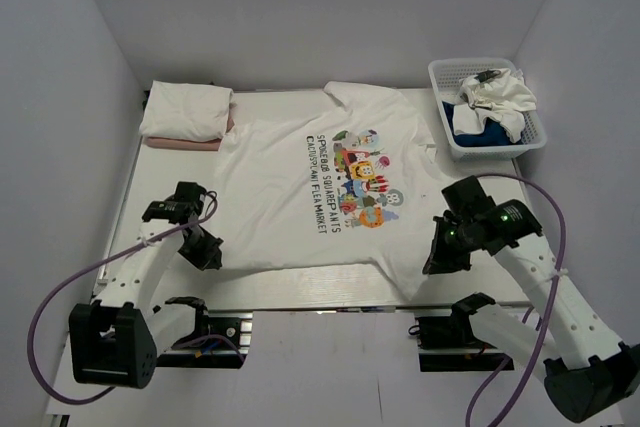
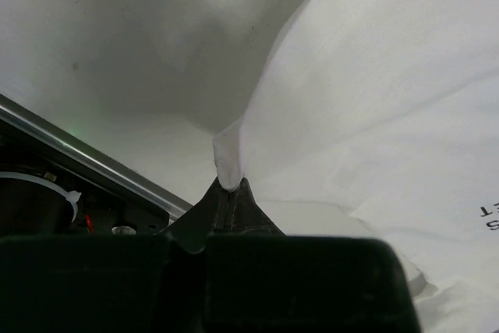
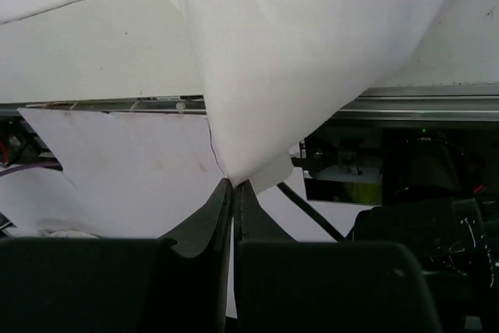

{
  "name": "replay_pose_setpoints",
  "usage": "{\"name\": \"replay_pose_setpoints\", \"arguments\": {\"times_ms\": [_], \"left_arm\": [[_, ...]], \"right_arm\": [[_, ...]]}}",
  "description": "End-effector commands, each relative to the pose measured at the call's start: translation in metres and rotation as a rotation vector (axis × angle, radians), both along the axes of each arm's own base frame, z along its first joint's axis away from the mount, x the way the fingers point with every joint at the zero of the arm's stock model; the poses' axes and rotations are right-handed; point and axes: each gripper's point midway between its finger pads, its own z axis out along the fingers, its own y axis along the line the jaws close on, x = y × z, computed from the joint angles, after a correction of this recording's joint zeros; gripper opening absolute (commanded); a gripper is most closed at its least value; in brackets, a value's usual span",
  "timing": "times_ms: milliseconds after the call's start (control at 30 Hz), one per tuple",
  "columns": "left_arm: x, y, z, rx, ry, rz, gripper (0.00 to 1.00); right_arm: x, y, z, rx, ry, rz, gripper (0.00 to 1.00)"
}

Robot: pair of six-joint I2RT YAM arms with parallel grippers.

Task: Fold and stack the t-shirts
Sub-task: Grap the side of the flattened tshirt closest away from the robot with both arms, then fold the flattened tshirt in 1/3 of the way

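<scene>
The printed t-shirt (image 1: 290, 197) lies flat on the desk (image 1: 170, 179), its long axis running from 9 to 3 o'clock, with the collar at 3 and the hem at 9. The left fingers (image 2: 231, 196) are pinched tight on the hem corner at 7 o'clock. The right fingers (image 3: 234, 193) are closed on the corner at 5 o'clock. From both grips the shirt's body stretches toward 12, so the fold likely carries the near side to the far side. The folded stack (image 1: 187, 112) sits at 10 o'clock.

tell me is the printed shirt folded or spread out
Spread: the printed t-shirt lies open, print up, sleeves out, no fold made yet.
</scene>
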Motion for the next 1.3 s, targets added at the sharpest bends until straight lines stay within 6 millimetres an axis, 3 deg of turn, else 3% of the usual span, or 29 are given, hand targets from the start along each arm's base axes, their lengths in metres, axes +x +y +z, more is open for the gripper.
{"name": "replay_pose_setpoints", "arguments": {"times_ms": [0,133,267,333,400,433,467,533,567,767,800,833,867,933,967,1033,1167,1200,1233,1267], "left_arm": [[-0.013,0.000,0.003,-0.001,0.009,0.025,0.00],[0.000,-0.002,0.006,-0.013,-0.004,0.033,0.00],[0.019,0.005,0.013,0.034,-0.007,0.047,0.00],[0.040,0.005,0.023,0.029,-0.058,0.057,0.00],[0.059,0.006,0.031,0.036,-0.082,0.059,0.00],[0.067,0.005,0.033,0.035,-0.093,0.060,0.00],[0.078,0.006,0.036,0.044,-0.091,0.061,0.00],[0.087,0.007,0.037,0.055,-0.076,0.071,0.00],[0.099,0.008,0.044,0.063,-0.096,0.073,0.00],[0.137,0.020,0.049,0.116,-0.093,0.124,0.00],[0.140,0.024,0.049,0.125,-0.085,0.143,0.00],[0.149,0.027,0.049,0.126,-0.084,0.152,0.00],[0.153,0.027,0.048,0.126,-0.081,0.152,0.00],[0.161,0.030,0.048,0.126,-0.082,0.163,0.00],[0.164,0.030,0.039,0.128,-0.064,0.161,0.00],[0.175,0.032,0.038,0.127,-0.078,0.172,0.00],[0.204,0.030,0.031,0.113,-0.125,0.173,0.00],[0.219,0.030,0.035,0.110,-0.169,0.167,0.00],[0.224,0.030,0.028,0.111,-0.162,0.166,0.00],[0.228,0.030,0.026,0.111,-0.158,0.166,0.00]], "right_arm": [[-0.011,0.006,0.015,0.064,-0.004,-0.027,0.00],[0.004,0.001,0.018,0.014,-0.040,-0.027,0.00],[0.055,0.007,0.039,-0.011,-0.197,-0.026,0.00],[0.094,0.009,0.058,-0.035,-0.321,-0.053,0.00],[0.117,0.013,0.062,-0.056,-0.361,-0.041,0.00],[0.131,0.018,0.077,-0.040,-0.416,-0.047,0.00],[0.141,0.019,0.071,-0.061,-0.398,-0.033,0.00],[0.166,0.022,0.084,-0.064,-0.463,-0.049,0.00],[0.171,0.022,0.079,-0.084,-0.442,-0.044,0.00],[0.231,0.017,0.107,-0.128,-0.549,-0.082,0.00],[0.239,0.019,0.101,-0.135,-0.540,-0.075,0.00],[0.249,0.016,0.115,-0.134,-0.575,-0.080,0.00],[0.258,0.019,0.104,-0.145,-0.549,-0.073,0.00],[0.271,0.021,0.112,-0.128,-0.576,-0.061,0.00],[0.280,0.023,0.102,-0.129,-0.555,-0.052,0.00],[0.290,0.026,0.103,-0.106,-0.563,-0.041,0.00],[0.317,0.032,0.077,-0.098,-0.519,-0.031,0.00],[0.327,0.032,0.058,-0.103,-0.481,-0.025,0.00],[0.336,0.032,0.055,-0.103,-0.490,-0.030,0.00],[0.348,0.033,0.066,-0.093,-0.521,-0.041,0.00]]}}
